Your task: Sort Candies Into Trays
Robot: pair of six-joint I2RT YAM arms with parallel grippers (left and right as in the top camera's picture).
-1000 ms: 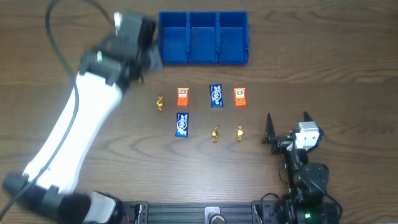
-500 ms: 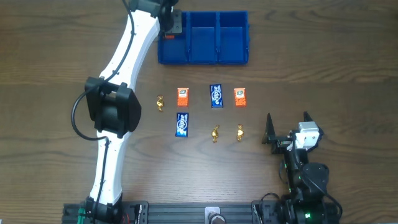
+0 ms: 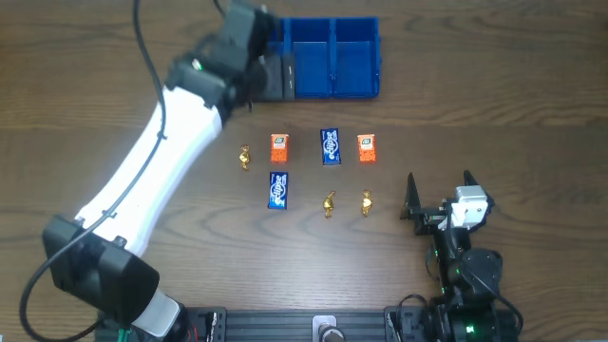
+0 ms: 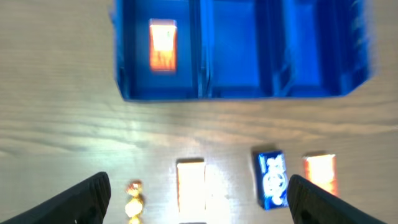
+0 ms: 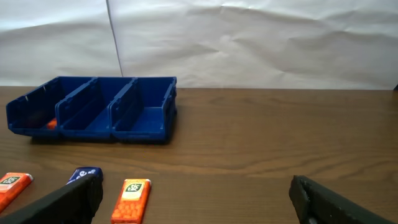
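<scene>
**A:** Candies: where do they lie?

**B:** One orange pack (image 4: 163,53) lies inside the blue tray (image 3: 332,92), in the end compartment on the left arm's side. The others lie on the surface (image 3: 513,114) in front of the tray, on the side towards the arms. In the row nearer the tray are a gold-wrapped sweet (image 3: 244,157), a second orange pack (image 3: 279,147), a blue bar (image 3: 330,146) and a third orange pack (image 3: 367,147). Farther from the tray are a second blue bar (image 3: 277,190) and two more gold sweets (image 3: 329,204) (image 3: 366,201).

**A:** And the arms?

**B:** The left gripper (image 3: 271,76) hangs high near the tray's left end. Its fingers (image 4: 81,199) are spread wide with nothing between them. The right gripper (image 3: 439,188) is well apart from the tray, out past its right end and beyond the far row. Its fingers (image 5: 336,199) are also spread and hold nothing.
</scene>
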